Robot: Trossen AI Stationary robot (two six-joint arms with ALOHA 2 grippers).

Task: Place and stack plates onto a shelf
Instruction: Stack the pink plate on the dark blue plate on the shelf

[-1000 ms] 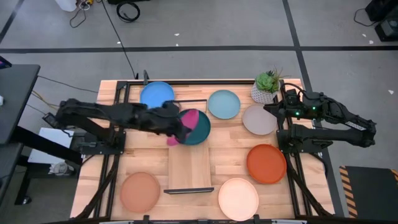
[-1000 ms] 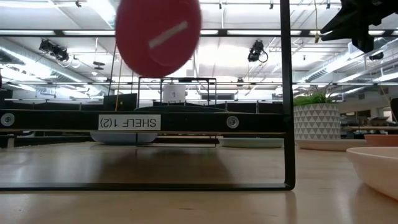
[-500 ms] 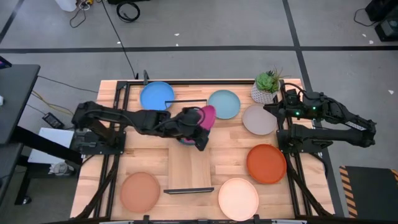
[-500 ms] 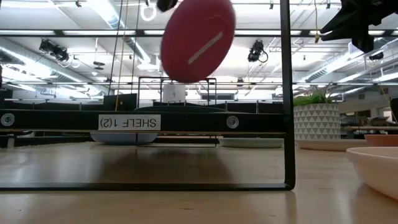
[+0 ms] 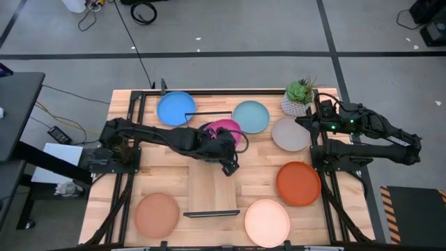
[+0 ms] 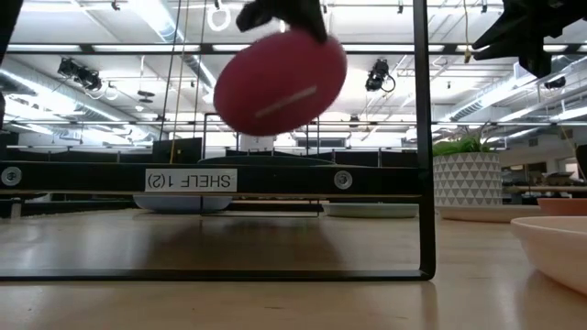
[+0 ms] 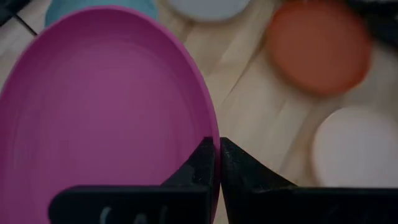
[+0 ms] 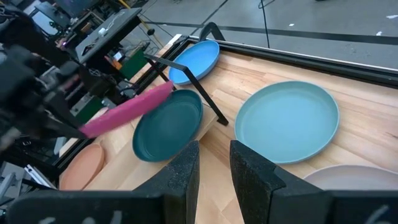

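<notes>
Here the left gripper has its jaws pinched tight on the rim of the magenta plate, which hangs tilted in the air over the far end of the shelf, directly above the teal plate already lying there. That tilt looks like a carry angle; the plate would need levelling before it can nest on the teal one.

The right gripper waits by the bench's right edge near the potted plant, jaws partly apart and holding nothing.

Around the shelf, the bright blue plate and light blue plate lie at the far side, the grey-beige plate and orange plate to the right, and the terracotta plate and cream plate at the near edge. The black wire frame at the shelf's far end stands just beside the descent path, so a lowering rim could catch it.
</notes>
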